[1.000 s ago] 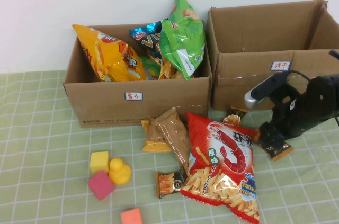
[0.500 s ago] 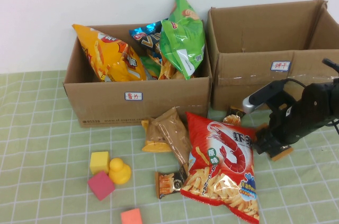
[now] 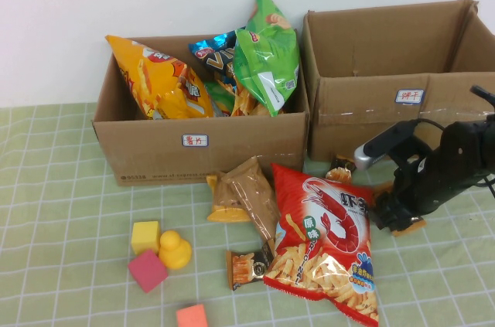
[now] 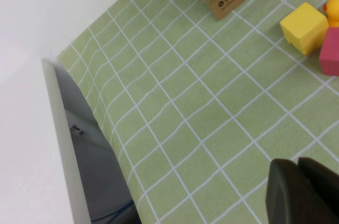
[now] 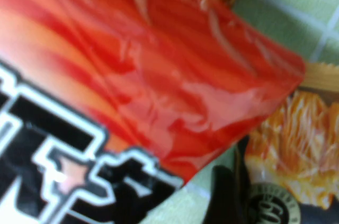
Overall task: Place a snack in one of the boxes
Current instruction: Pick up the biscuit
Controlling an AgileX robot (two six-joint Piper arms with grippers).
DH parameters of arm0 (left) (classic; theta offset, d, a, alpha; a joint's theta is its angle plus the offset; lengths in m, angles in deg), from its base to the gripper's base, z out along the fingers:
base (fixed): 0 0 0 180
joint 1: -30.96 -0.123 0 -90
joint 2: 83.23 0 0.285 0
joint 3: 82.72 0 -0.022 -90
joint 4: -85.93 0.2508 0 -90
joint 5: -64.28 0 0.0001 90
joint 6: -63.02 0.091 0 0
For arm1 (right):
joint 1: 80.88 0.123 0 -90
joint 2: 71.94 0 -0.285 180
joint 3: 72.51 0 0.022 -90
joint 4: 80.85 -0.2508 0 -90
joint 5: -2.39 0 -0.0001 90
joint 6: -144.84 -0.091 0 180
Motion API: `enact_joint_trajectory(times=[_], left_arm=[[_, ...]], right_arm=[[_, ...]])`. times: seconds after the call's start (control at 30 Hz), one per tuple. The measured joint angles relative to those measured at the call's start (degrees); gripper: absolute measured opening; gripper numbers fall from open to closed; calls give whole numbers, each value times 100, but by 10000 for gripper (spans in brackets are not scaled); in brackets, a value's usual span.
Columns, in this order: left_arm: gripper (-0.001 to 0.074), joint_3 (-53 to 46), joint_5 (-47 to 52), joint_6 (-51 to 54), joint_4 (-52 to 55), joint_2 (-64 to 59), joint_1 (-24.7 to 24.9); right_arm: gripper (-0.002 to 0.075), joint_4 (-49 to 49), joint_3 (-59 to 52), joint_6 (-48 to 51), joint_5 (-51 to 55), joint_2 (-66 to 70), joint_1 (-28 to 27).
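Fingers of your right gripper (image 3: 385, 217), spread wide, are hanging at the red snack bag (image 3: 325, 242) edge; you are risking snagging the orange packet (image 3: 408, 226) just beside them. Left gripper (image 4: 299, 192) fingers, together, are hovering over the desk (image 4: 185, 102).

The right gripper (image 3: 384, 217) sits low beside the red shrimp-chip bag (image 3: 329, 238), its fingers visible below the arm. The left gripper (image 4: 304, 192) is cut off at the frame's edge.
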Motion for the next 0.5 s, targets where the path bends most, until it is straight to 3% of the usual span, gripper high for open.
enact_joint_trajectory(times=[0.23,0.5], left_arm=[[-1,0,42,-34,0,0,0],[-1,0,52,-72,86,0,0]], right_arm=[[447,-39,52,0,161,110,0],[375,-51,66,0,212,119,0]])
